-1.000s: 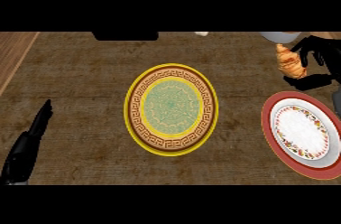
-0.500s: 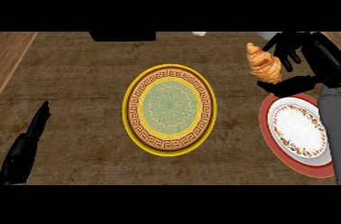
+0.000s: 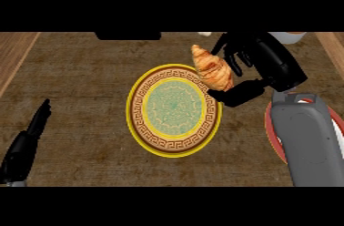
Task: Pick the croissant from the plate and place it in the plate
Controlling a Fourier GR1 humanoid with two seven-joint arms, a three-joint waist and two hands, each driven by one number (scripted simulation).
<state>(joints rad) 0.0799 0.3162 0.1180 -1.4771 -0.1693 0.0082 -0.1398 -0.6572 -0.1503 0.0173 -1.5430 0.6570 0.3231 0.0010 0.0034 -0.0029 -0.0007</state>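
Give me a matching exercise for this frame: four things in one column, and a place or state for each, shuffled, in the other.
Things:
1. croissant
2. yellow-rimmed plate
3. red-rimmed plate
4. left hand

Places or states:
A. partly hidden under the right forearm
B. open, at the lower left edge
C. held in the right hand, over a plate's upper right rim
D. centre of the counter, nothing on it

Pairs: 1-C, 2-D, 3-A, 4-B

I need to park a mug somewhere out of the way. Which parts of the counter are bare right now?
Bare counter lies between the left hand and the yellow plate, and along the near edge below that plate. It is crowded at right: the right hand holds the croissant over the yellow plate's rim, and the forearm covers the red plate.
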